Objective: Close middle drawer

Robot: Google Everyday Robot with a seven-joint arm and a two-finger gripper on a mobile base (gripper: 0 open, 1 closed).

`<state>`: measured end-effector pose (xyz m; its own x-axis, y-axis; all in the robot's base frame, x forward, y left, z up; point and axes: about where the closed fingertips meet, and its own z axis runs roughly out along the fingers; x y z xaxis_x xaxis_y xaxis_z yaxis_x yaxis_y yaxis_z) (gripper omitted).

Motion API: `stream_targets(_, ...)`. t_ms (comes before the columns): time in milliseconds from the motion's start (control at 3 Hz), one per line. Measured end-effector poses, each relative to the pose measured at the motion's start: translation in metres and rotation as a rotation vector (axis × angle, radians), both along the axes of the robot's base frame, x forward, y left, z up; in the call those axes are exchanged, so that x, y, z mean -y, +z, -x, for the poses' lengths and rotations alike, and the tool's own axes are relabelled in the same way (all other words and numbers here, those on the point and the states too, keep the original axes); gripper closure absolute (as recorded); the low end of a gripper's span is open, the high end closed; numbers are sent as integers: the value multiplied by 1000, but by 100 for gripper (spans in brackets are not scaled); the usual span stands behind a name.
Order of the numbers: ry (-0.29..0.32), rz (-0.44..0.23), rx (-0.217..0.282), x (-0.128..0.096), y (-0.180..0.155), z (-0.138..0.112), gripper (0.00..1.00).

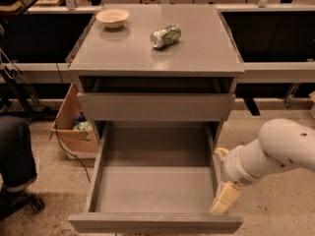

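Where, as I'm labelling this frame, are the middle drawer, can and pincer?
middle drawer [155,188]: camera view, bare inside floor.
can [166,36]: camera view, its side.
pincer [222,203]: camera view, its tan tip, right of the drawer.

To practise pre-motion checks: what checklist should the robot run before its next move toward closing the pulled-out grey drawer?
1. Wide, shallow grey middle drawer pulled out, sitting straight: ok.
2. Nothing sticks up inside it: ok.
3. Cream-tipped gripper in front of the drawer's flat front: not ok, it sits beside the right front corner.
4. Gripper touching drawer: cannot tell.
5. Crushed green can and pale round bowl clear of drawer, on cabinet top: ok.
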<state>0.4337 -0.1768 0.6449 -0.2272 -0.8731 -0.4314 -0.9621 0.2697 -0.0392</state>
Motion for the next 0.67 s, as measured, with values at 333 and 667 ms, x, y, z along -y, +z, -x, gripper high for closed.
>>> stream_targets(333, -16, -81, -5, -18, -84, -3, 0)
stream_targets(667, -27, -121, -18, -28, -135, -5, 0)
